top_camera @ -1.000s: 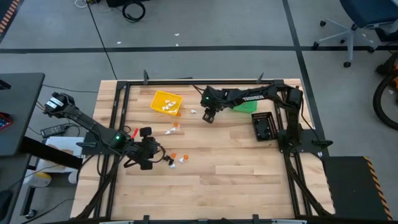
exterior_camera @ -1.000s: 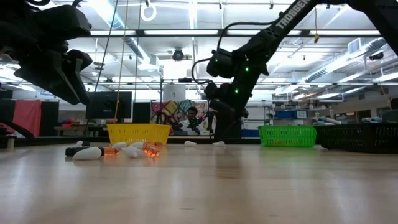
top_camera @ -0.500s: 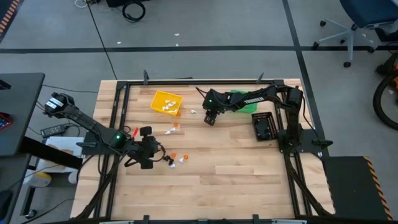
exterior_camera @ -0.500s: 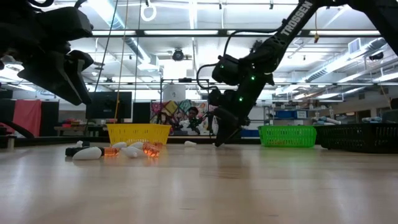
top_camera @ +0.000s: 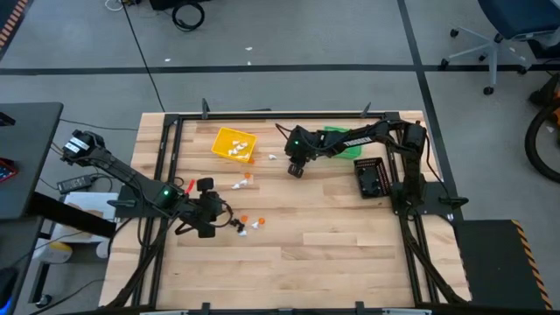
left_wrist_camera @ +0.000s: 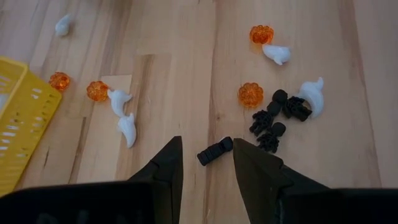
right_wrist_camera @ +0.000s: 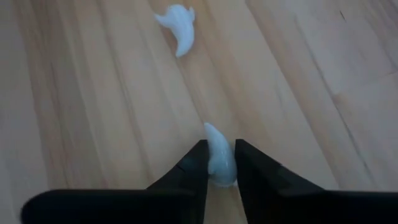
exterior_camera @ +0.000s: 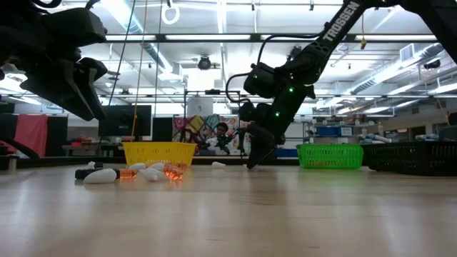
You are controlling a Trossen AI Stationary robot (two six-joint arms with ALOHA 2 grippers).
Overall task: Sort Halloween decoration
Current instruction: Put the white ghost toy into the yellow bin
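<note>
The right gripper [right_wrist_camera: 219, 163] has its fingers clamped on a white ghost [right_wrist_camera: 219, 158] on the table [top_camera: 350, 254], another ghost [right_wrist_camera: 177, 26] at its 11 o'clock. The left gripper [left_wrist_camera: 208, 158], fingers apart, hovers over a black trinket [left_wrist_camera: 214, 150].

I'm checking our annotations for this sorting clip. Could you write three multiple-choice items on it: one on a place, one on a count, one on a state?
1. Where is the right gripper?
A. inside the yellow bin
B. low on the table between the yellow bin and green bin
C. over the black bin

2. How many orange pumpkins show in the left wrist view?
A. four
B. one
C. seven

3. What is between the right gripper's fingers?
A. nothing
B. a black spider
C. a white ghost

Answers:
1 B: the high view shows it between the yellow bin and green bin.
2 A: four orange pumpkins are visible.
3 C: the white ghost sits between the fingers.
</note>
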